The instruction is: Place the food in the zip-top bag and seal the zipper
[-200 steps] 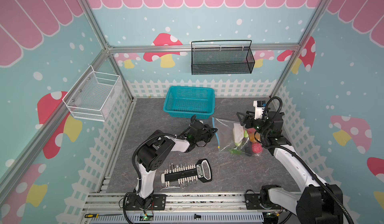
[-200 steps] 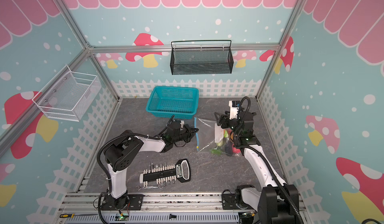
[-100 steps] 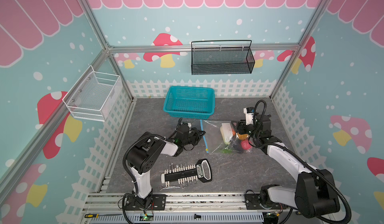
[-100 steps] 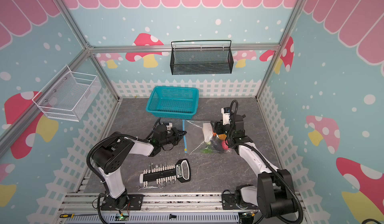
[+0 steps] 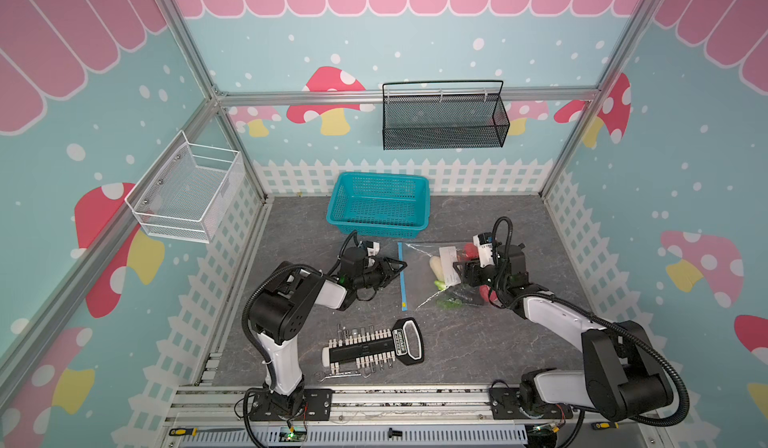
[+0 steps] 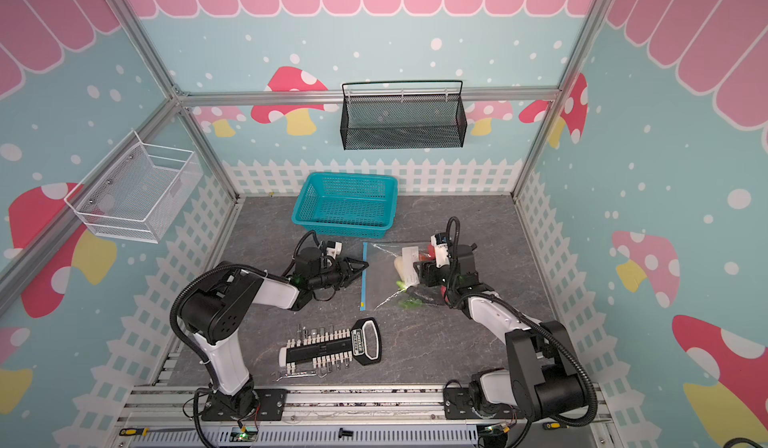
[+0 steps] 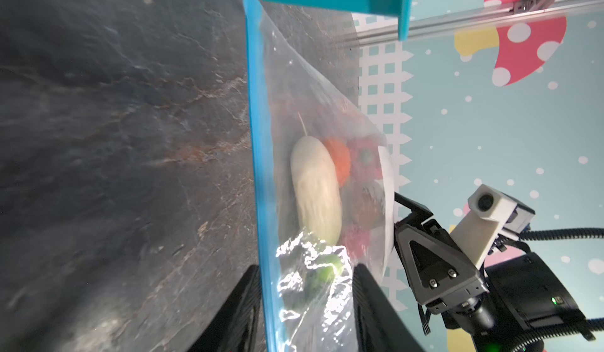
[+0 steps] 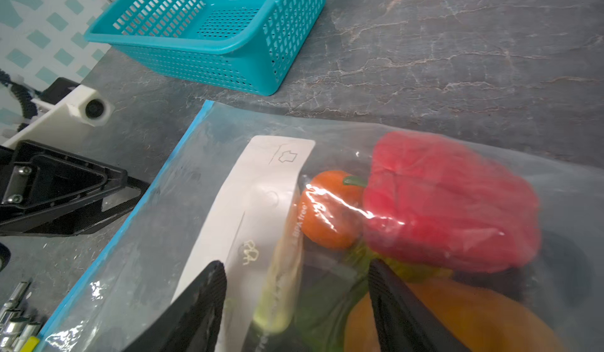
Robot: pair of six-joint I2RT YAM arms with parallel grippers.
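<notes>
The clear zip-top bag (image 5: 419, 275) lies flat on the grey table with the food inside: a white piece (image 7: 315, 190), a red pepper (image 8: 451, 200), a small orange piece (image 8: 330, 209) and green pieces (image 5: 449, 301). The blue zipper (image 5: 402, 275) runs along the bag's left edge, its yellow tab (image 8: 29, 343) at the near end. My left gripper (image 7: 305, 268) is open at that edge (image 6: 365, 265), and the strip passes between its fingers. My right gripper (image 8: 295, 263) stands open over the bag's white label (image 8: 255, 209) and the food (image 5: 457, 273).
A teal lattice basket (image 5: 378, 209) stands just behind the bag. A black socket set (image 5: 374, 346) with loose bits and a wrench (image 5: 340, 377) lies near the front edge. A white wire basket (image 5: 187, 192) and a black mesh basket (image 5: 444, 117) hang on the walls.
The bag has slid left across the table, and both grippers moved left with it. My left gripper, shut a second ago, has opened around the zipper edge.
</notes>
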